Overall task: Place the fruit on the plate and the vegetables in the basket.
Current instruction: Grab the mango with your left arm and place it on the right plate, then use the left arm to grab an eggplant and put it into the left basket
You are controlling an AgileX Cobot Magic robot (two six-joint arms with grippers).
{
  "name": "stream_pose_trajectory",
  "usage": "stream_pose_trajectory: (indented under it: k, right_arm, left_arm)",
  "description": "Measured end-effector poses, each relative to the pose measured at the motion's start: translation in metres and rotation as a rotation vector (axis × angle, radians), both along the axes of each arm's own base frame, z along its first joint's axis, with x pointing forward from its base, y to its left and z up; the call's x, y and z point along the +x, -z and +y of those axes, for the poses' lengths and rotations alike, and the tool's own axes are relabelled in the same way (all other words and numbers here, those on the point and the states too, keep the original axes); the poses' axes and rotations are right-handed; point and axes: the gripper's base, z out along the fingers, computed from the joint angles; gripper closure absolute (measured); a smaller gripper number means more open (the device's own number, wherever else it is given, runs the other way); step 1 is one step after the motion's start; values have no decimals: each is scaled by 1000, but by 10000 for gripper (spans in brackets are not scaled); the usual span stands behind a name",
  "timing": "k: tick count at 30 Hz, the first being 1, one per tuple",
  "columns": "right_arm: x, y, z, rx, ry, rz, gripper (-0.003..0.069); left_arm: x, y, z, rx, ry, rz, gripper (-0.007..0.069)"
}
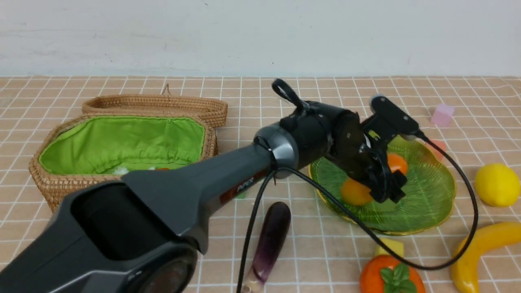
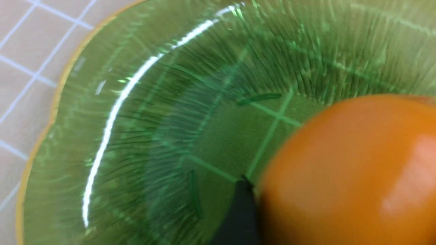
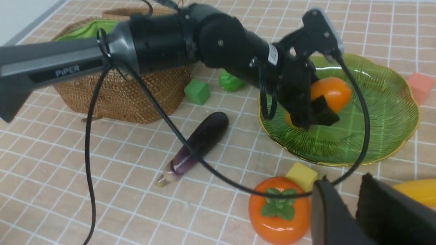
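While the mango [image 1: 355, 192] is lying on the green glass plate [image 1: 431, 205], toward its middle, the left gripper [image 1: 388, 188] is hanging right over it, one black fingertip [image 2: 240, 211] showing hard against the fruit's side in the left wrist view; whether the jaws are pressing the mango or standing loose around it I cannot tell. The left arm [image 1: 228, 175] is reaching across the checked tabletop [image 1: 325, 260] from the robot's left, its cable [image 1: 472, 211] looping past the plate's near rim. The other fruit is lying off the plate: the persimmon [image 1: 390, 277] is sitting near the front edge just beside a yellow cube [image 1: 390, 246], the banana [image 1: 480, 249] is curving to its right, and the lemon [image 1: 497, 184] is resting right of the plate, apart from it. A salmon cube [image 3: 420, 85] is sitting just beside the plate's far right rim and a pink cube [image 1: 442, 114] farther back. The eggplant [image 1: 270, 241] is lying between plate and basket [image 1: 51, 183], pale end toward the robot. The green pepper [image 3: 231, 81] and a green cube [image 3: 197, 91] are sitting near the basket's right end, outside it. The basket is standing open at the left, its lid [image 1: 163, 104] lying behind it. The right gripper [image 3: 344, 185] is hovering high above the table, jaws a little apart, holding nothing.
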Motion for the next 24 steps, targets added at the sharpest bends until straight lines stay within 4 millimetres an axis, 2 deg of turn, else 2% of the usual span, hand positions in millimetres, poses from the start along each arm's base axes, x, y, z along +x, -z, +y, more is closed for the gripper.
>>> stream_pose_trajectory:
  k: [3, 7, 8, 9, 10, 12, 14, 16, 17, 18, 19, 20, 21, 22, 23, 24]
  right_arm:
    - [0, 0, 0, 2, 2, -6, 497]
    - [1, -1, 0, 5, 4, -12, 497]
    - [1, -1, 0, 4, 4, -11, 497]
    - [1, -1, 0, 4, 4, -11, 497]
    - [1, -1, 0, 3, 5, -11, 497]
    - [1, -1, 0, 3, 4, -10, 495]
    - [1, -1, 0, 2, 4, -10, 492]
    - [0, -1, 0, 2, 4, -9, 489]
    - [0, -1, 0, 2, 4, -9, 489]
    - [0, 0, 0, -1, 2, -3, 487]
    - [0, 0, 0, -1, 1, -2, 487]
    - [0, 1, 0, -4, -1, 5, 487]
    - [0, 1, 0, -5, -2, 9, 485]
    - [0, 1, 0, -5, -2, 9, 485]
    - [0, 1, 0, -6, -2, 9, 483]
    - [0, 1, 0, -7, -2, 10, 483]
  left_arm:
    - [-8, -15, 5, 23, 15, 53, -43]
    - [-42, -72, 32, 121, 7, 245, 12]
    - [-50, -88, 41, 144, -23, 286, 46]
    - [-51, -91, 43, 150, -32, 289, 61]
    - [-60, -114, 54, 146, -96, 313, 113]
    - [-72, -142, 71, 112, -213, 320, 233]
    - [-84, -152, 82, 112, -278, 330, 307]
    - [-96, -147, 92, 155, -316, 354, 363]
    - [-97, -145, 92, 161, -319, 356, 368]
    - [-104, -127, 98, 230, -338, 398, 365]
    - [-104, -127, 98, 231, -339, 396, 362]
    - [-107, -101, 103, 315, -353, 433, 317]
    - [-107, -86, 104, 357, -358, 444, 281]
    - [-107, -83, 104, 364, -359, 446, 273]
    - [-103, -60, 104, 407, -368, 439, 207]
    - [-99, -48, 103, 425, -378, 426, 167]
